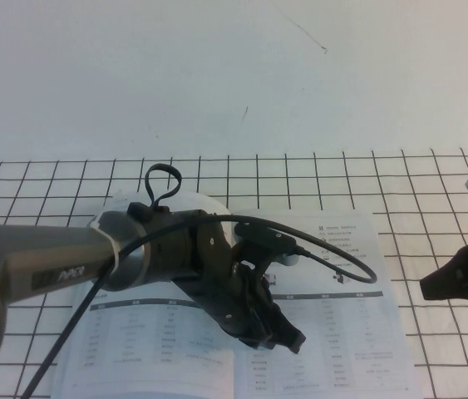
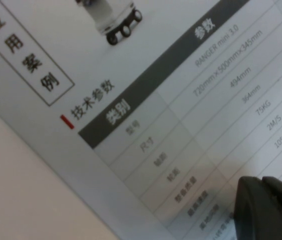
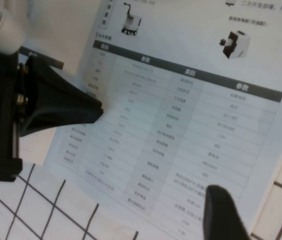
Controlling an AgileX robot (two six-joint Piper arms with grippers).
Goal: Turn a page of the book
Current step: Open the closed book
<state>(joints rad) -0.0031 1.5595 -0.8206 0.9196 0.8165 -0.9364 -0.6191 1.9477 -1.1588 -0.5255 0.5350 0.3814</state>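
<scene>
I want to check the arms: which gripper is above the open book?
The left gripper, above the middle of the book; the right gripper hangs beside its right edge.

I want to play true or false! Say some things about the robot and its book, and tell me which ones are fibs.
1. The book lies open on the grid table. True.
2. The left pincer is over the book's middle. True.
3. The right pincer is squeezing a page. False: it is open, beyond the book's right edge, holding nothing.
4. The pages show only cartoons. False: they show tables of text and small vehicle pictures.
</scene>
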